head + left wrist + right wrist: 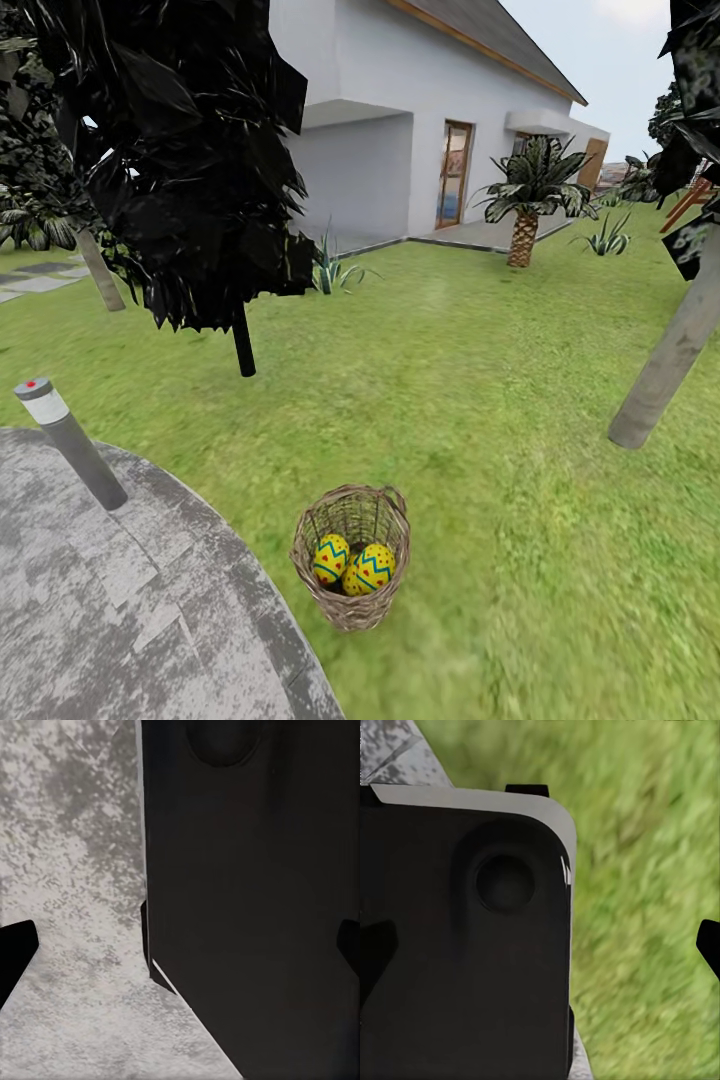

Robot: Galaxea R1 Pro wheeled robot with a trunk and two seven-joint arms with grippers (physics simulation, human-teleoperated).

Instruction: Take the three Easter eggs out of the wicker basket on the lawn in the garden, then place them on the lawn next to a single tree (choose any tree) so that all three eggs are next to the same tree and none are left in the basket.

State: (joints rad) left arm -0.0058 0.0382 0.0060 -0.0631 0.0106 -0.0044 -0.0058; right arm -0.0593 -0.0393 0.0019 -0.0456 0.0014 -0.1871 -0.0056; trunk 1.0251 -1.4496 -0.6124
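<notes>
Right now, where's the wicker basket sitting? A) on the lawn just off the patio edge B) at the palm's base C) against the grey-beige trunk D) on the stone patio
A: the wicker basket stands on the lawn beside the curved edge of the stone patio, with Easter eggs showing inside it.

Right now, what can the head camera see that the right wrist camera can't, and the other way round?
The head view alone has the wicker basket with three Easter eggs showing inside it, a pale-trunked tree, a palm, a white house and a grey post.

The right wrist view alone has a big black robot part close up, with dark fingertips at the edges.

Both share the green lawn and the grey stone patio.
</notes>
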